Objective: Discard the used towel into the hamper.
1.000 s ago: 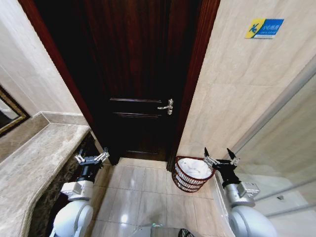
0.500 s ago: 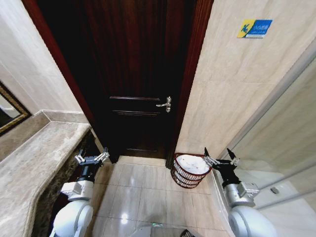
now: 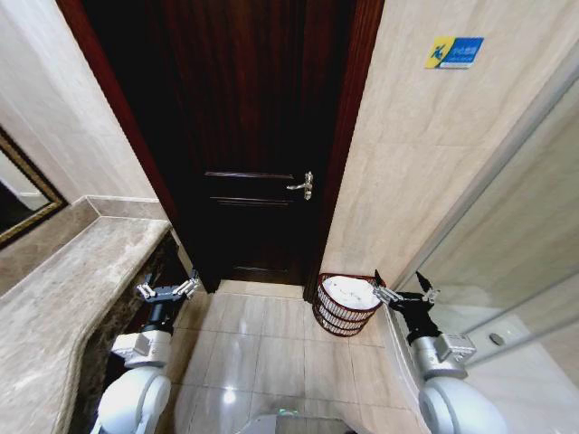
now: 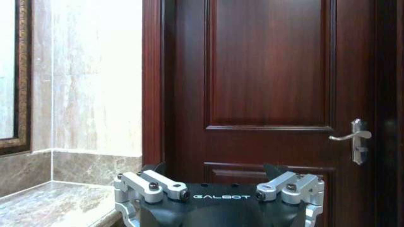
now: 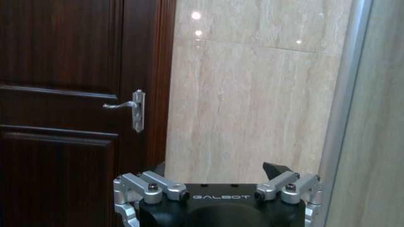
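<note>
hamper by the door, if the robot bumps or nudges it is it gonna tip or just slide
The hamper looks like open-weave wire, so it is probably light and would likely slide on the glossy floor tiles. It flares wider at the rim, so a high push might tip it. The white towel inside probably adds little weight.

Head camera looks down from high; both wrist cameras face the door (image 3: 262,136) level, closer

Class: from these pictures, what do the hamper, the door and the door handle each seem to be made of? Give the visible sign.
Hamper: likely coated wire, shown by thin dark red-brown open-weave strands.
Door: apparently dark varnished wood, with reddish grain and raised panels.
Door handle: probably metal, silvery and shiny.
</note>
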